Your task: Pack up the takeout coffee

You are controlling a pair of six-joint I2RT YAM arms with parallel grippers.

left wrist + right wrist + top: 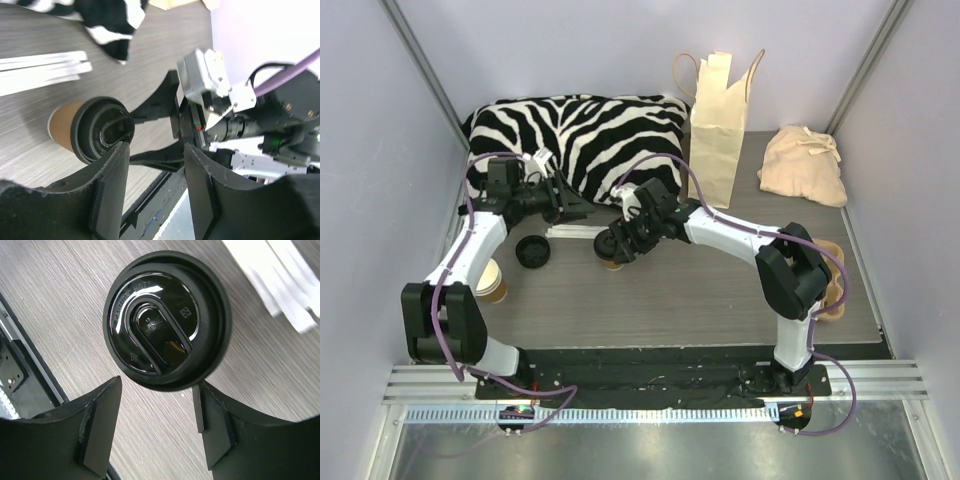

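Observation:
The takeout coffee is a brown kraft cup with a black lid on it, standing on the grey table. From above, the cup is partly hidden under my right gripper. In the right wrist view the right gripper is open, its fingertips just short of the lid's rim with nothing between them. In the left wrist view the lidded cup shows its brown side beyond the left finger. My left gripper is open and empty, a little to the cup's left.
A loose black lid and a brown cup with a white top sit at the left. White strips lie behind the cup. A paper bag, a zebra cushion and a cloth pouch stand at the back.

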